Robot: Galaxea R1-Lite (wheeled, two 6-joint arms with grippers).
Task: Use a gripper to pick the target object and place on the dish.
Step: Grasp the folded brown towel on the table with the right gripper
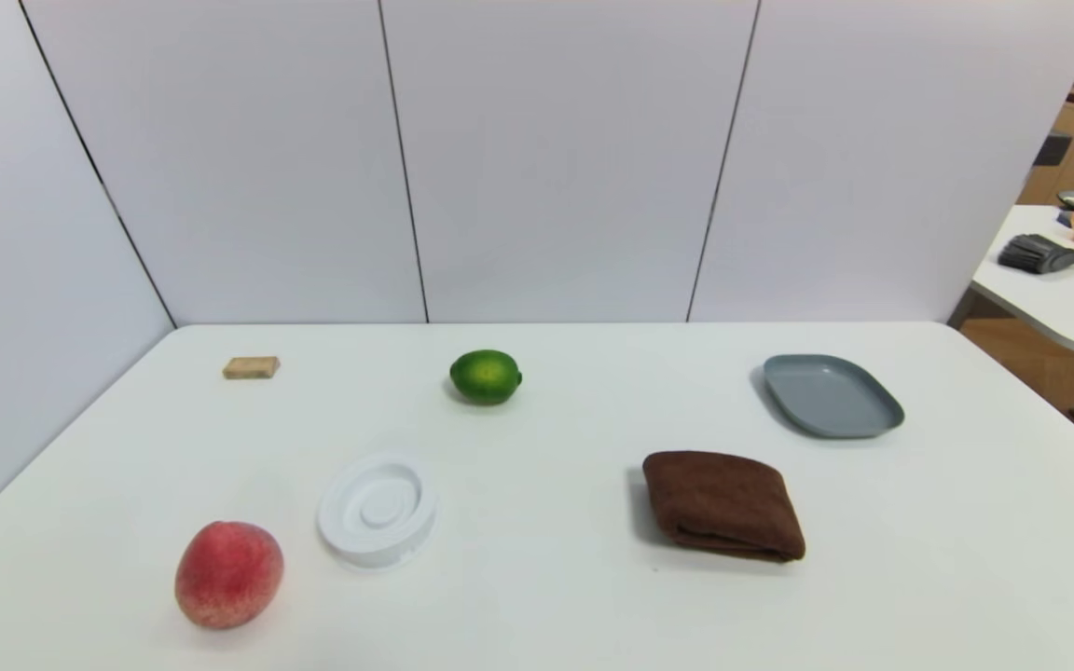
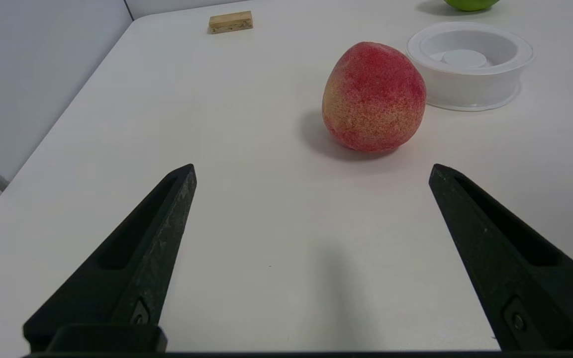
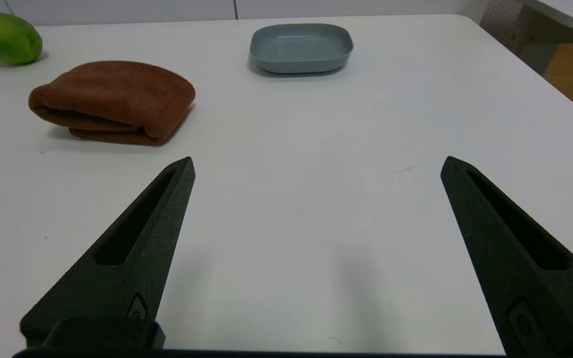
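Operator: What is the step in hand, and how do I make it well?

Helper: I judge it is the approach to the towel (image 3: 112, 99). You should use the right gripper (image 3: 319, 158), whose two fingers stand wide apart with nothing between them. Please bring it over the towel at first, then turn it so that the fingers go down on two opposite sides of the bundle. Lower it gently to near the worktop (image 3: 316, 214), but do not press on it. Close slowly, and take all the folded layers together; if you catch only the top one, the towel could open while you lift.

Operator: Where does the towel lie from this gripper?

Helper: It lies flat on the worktop, ahead of the right gripper and toward the robot's left side, well apart from the fingertips. The dish (image 3: 301, 47) is farther ahead of the gripper than the towel, so after the grasp you would carry forward and to the robot's right.

Operator: And the left gripper (image 2: 312, 166)?

Helper: It is idle above the worktop, near the peach (image 2: 373, 97), with its fingers apart and holding nothing.
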